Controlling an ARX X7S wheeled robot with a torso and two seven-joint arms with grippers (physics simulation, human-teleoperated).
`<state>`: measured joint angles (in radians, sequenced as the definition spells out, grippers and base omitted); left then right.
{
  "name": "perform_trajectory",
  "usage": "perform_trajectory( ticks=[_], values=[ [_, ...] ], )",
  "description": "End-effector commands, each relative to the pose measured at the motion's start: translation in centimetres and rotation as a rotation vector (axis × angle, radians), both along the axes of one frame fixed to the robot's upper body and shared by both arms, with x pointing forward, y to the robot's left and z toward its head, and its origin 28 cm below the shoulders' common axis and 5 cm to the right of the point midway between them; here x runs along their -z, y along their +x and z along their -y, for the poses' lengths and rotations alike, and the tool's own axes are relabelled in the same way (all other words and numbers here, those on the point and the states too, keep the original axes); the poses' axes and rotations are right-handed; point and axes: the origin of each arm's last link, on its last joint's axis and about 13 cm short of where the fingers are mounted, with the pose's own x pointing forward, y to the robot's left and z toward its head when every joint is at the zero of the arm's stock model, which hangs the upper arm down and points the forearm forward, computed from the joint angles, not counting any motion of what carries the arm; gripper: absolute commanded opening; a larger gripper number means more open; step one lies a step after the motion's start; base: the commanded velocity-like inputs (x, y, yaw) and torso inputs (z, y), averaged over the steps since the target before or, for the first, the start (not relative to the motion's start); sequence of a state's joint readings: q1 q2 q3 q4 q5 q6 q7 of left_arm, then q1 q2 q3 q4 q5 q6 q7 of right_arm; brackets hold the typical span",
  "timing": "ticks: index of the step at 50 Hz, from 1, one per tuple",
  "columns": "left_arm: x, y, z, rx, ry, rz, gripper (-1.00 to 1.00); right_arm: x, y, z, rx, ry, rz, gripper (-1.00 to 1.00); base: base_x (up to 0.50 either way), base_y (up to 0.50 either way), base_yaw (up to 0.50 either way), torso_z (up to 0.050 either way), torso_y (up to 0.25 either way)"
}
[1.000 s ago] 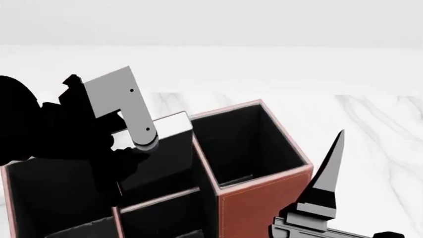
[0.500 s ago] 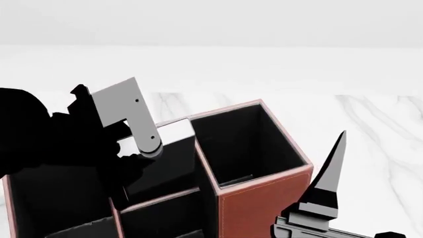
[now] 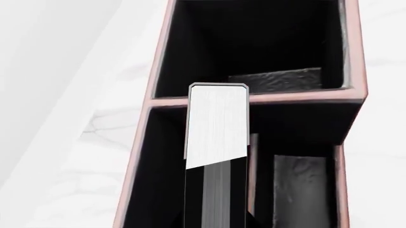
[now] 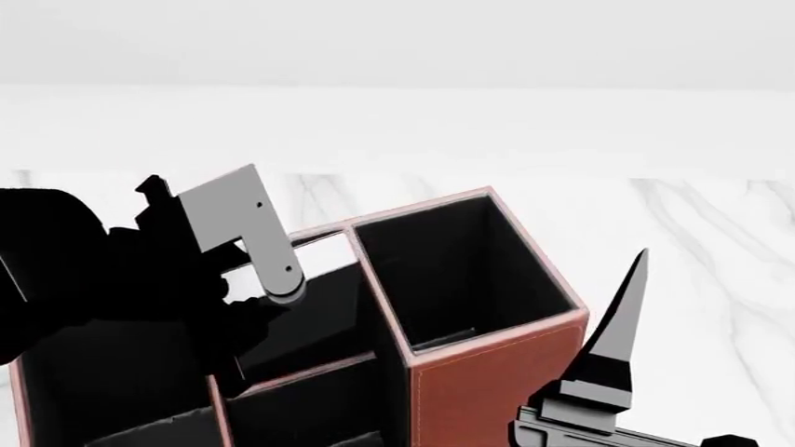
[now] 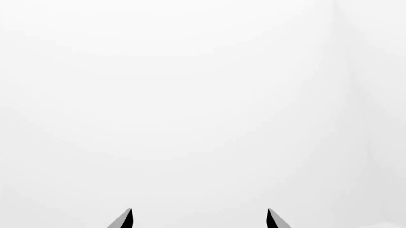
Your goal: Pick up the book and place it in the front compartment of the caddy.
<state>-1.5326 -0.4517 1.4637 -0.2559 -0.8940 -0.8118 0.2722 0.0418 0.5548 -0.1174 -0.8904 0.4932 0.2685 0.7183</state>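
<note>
White marble-veined table (image 4: 695, 242) runs back to a plain pale wall, and on it stands the caddy (image 4: 497, 391), reddish-brown outside with black lining and pale stitched rims. Over its middle hangs the left pincer (image 4: 255, 307), dark and partly lost against the lining in the head view, so its fingertips cannot be made out there; judging by the left wrist view, where the book (image 3: 217, 128) stands on end straight ahead of the camera, the pincer is pinching the book by its upper part. The book's white page edge shows bright, its black cover below, and it sits lowered into the front compartment (image 3: 159, 180), close against the wall shared with the tall square end cell (image 4: 453, 275); whether its foot has reached the floor of the compartment cannot be told. The right pincer (image 5: 198, 218) is idle beside the caddy's corner, its two pointed tips spread apart and nothing between them, facing blank white. The book looks thin, stiff and light, with smooth covers that could slide in a weak pinch, so a hold across the flat faces near one short end suits it, leaving the other end free to enter the cell. Being narrow, it will likely lean against the wall once released rather than stand alone, which seems harmless here.
</note>
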Motion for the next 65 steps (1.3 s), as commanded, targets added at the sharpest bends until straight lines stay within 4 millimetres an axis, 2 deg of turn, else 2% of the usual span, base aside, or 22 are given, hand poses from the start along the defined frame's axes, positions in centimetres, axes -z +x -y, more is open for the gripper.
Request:
perform_trajectory(
  ticks=[1, 35, 46, 65],
  values=[
    [-0.3, 0.6, 1.2, 0.036, -0.049, 0.019, -1.0, 0.0, 0.2, 0.1, -0.004, -0.008, 0.018, 1.0, 0.0, 0.0, 0.0, 0.0, 0.0],
    [3.6, 2.6, 1.9, 0.031, -0.061, -0.019, -1.0, 0.3, 0.3, 0.4, 0.009, -0.004, 0.005, 1.0, 0.0, 0.0, 0.0, 0.0, 0.002],
    [5.2, 3.0, 1.5, 0.022, -0.064, -0.03, -1.0, 0.4, 0.3, 0.5, 0.015, -0.004, 0.003, 1.0, 0.0, 0.0, 0.0, 0.0, 0.001],
    [6.4, 3.4, 1.0, 0.015, -0.072, -0.031, -1.0, 0.6, 0.5, 0.4, 0.014, -0.009, -0.009, 1.0, 0.0, 0.0, 0.0, 0.001, 0.001]
  ],
)
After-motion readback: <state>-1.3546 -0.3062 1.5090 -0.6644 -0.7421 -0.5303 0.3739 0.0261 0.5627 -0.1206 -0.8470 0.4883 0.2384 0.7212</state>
